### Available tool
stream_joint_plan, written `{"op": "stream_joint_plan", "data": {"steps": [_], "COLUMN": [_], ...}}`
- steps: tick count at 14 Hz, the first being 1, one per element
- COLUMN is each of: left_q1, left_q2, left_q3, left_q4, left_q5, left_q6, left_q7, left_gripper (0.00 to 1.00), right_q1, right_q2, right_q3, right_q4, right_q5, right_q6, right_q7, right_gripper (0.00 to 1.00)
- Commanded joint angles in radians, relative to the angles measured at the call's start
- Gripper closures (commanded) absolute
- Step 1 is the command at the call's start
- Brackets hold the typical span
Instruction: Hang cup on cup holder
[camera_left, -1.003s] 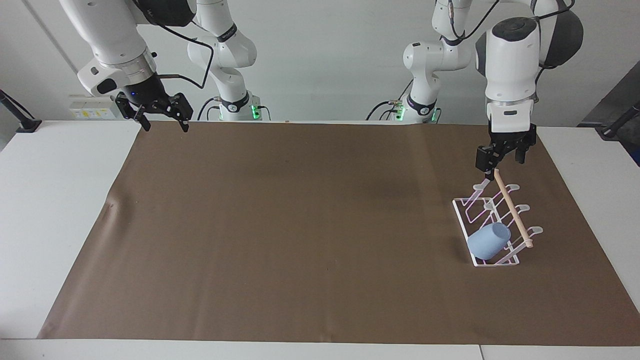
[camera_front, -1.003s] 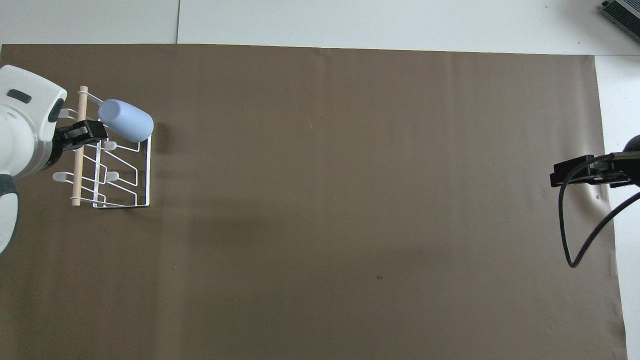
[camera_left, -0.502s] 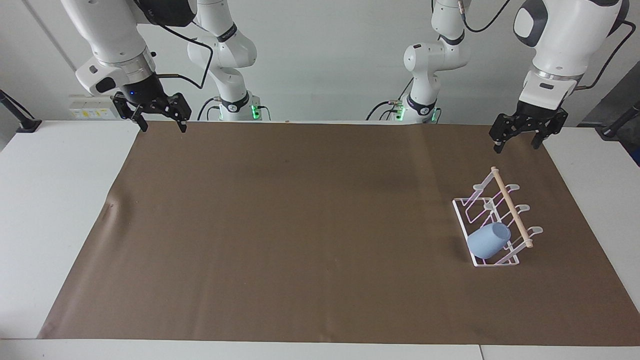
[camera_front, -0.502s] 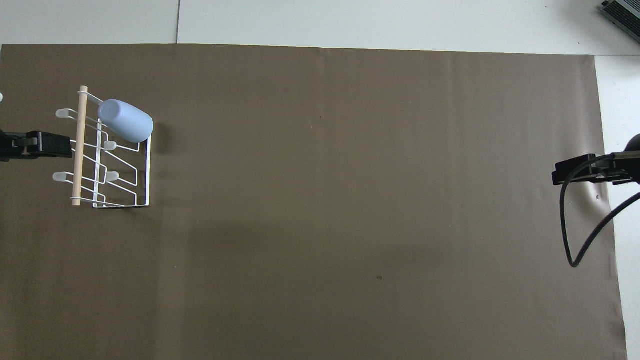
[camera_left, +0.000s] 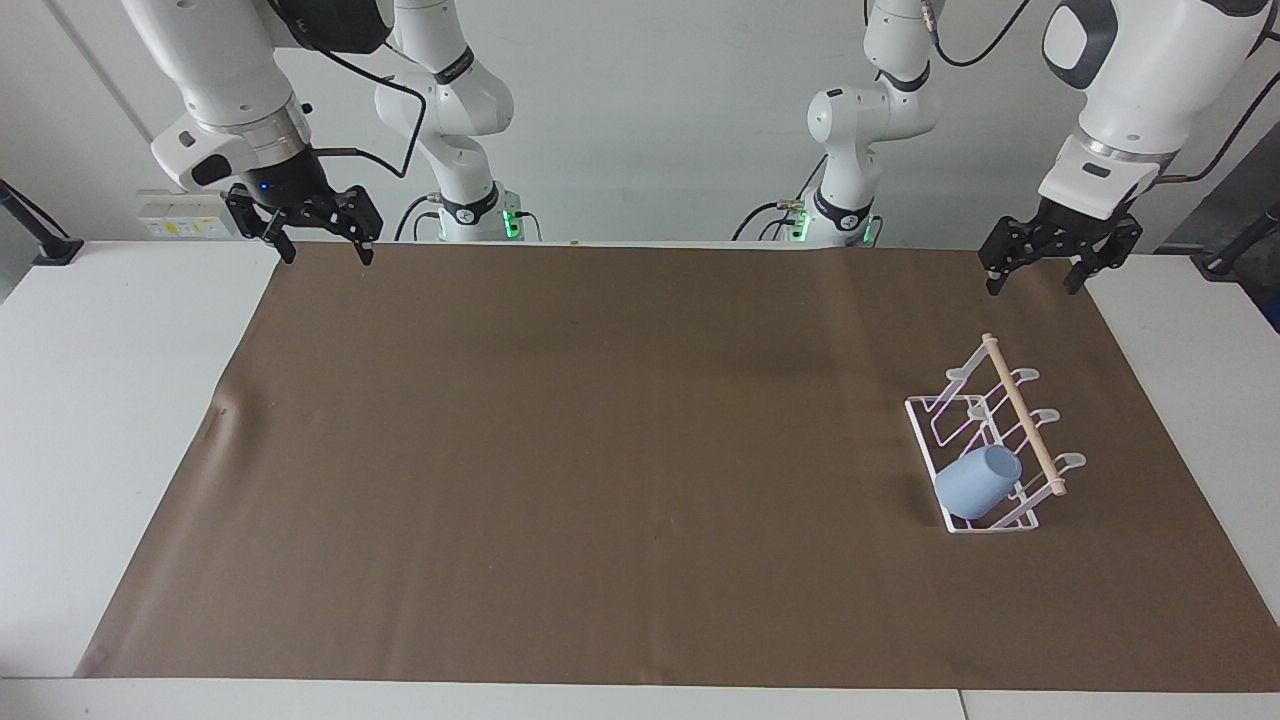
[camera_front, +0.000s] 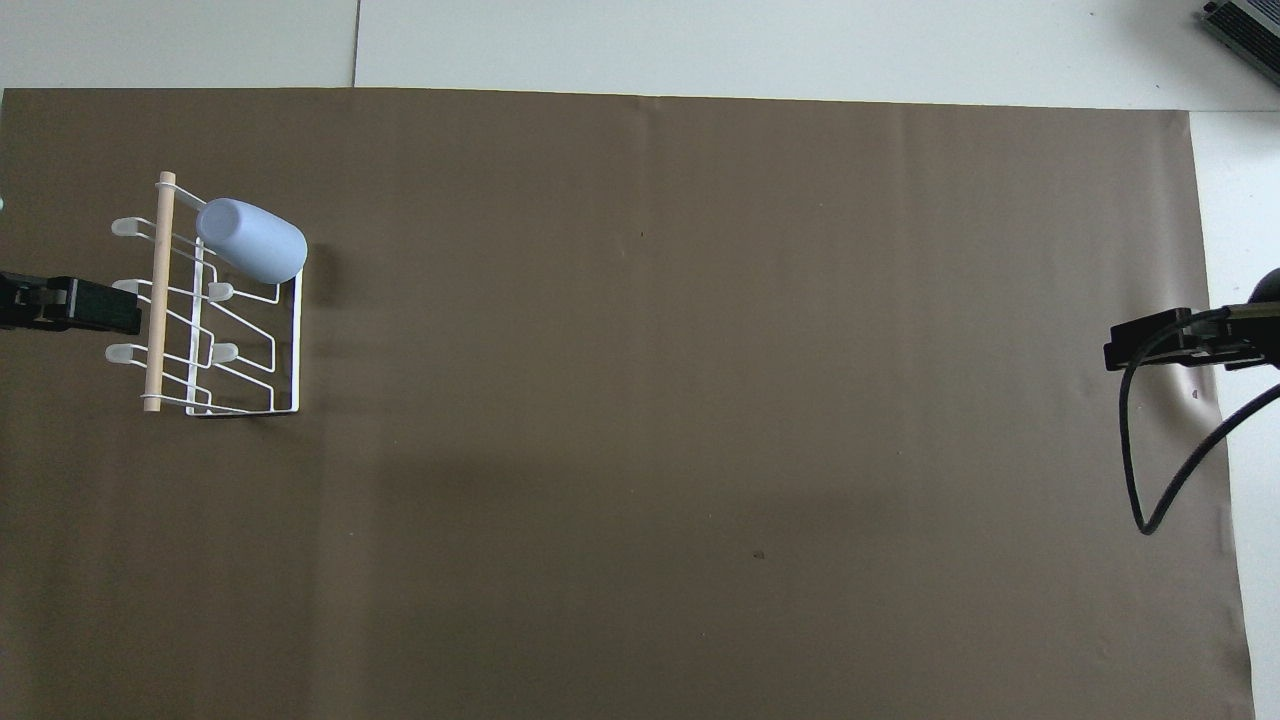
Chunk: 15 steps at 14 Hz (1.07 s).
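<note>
The light-blue cup (camera_left: 975, 482) (camera_front: 252, 242) rests tilted on a prong of the white wire cup holder (camera_left: 1022, 412) (camera_front: 152, 370), at the holder's end farthest from the robots. The holder stands on the brown mat toward the left arm's end of the table. My left gripper (camera_left: 1032, 287) (camera_front: 120, 306) hangs open and empty in the air over the mat at the left arm's end, apart from the holder. My right gripper (camera_left: 330, 257) (camera_front: 1112, 354) waits open and empty over the middle of the mat's edge at the right arm's end.
A brown mat (camera_left: 600, 450) covers most of the white table (camera_left: 120, 400). A black cable (camera_front: 1150, 470) loops below the right gripper. A grey device (camera_front: 1245, 25) sits at the table's corner farthest from the robots.
My left gripper rose from just above the holder's rod and drew back toward the robots. The cup stayed on the holder. The right arm did not move.
</note>
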Motion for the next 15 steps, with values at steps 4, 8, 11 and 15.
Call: {"op": "stream_joint_plan", "data": {"steps": [4, 8, 11, 15], "left_q1": [0.011, -0.019, -0.117, -0.162], "left_q2": [0.048, 0.069, 0.074, 0.077], "left_q3": [-0.006, 0.040, 0.132, 0.176], "left_q4": [0.107, 0.110, 0.115, 0.118], "left_q5": [-0.037, -0.034, -0.048, -0.050], "left_q6": [-0.134, -0.136, -0.134, -0.148], "left_q7": [0.023, 0.024, 0.023, 0.024], "left_gripper": [0.00, 0.00, 0.00, 0.00], "right_q1": [-0.005, -0.005, -0.005, -0.005], "right_q2": [-0.021, -0.021, -0.021, -0.021], "right_q3": [0.004, 0.004, 0.004, 0.004], "right_q4": [-0.029, -0.029, -0.029, -0.029], "right_q5": [0.002, 0.002, 0.002, 0.002], "right_q6": [0.024, 0.024, 0.024, 0.024], "right_q7": [-0.009, -0.009, -0.009, -0.009], "right_gripper": [0.00, 0.00, 0.00, 0.00]}}
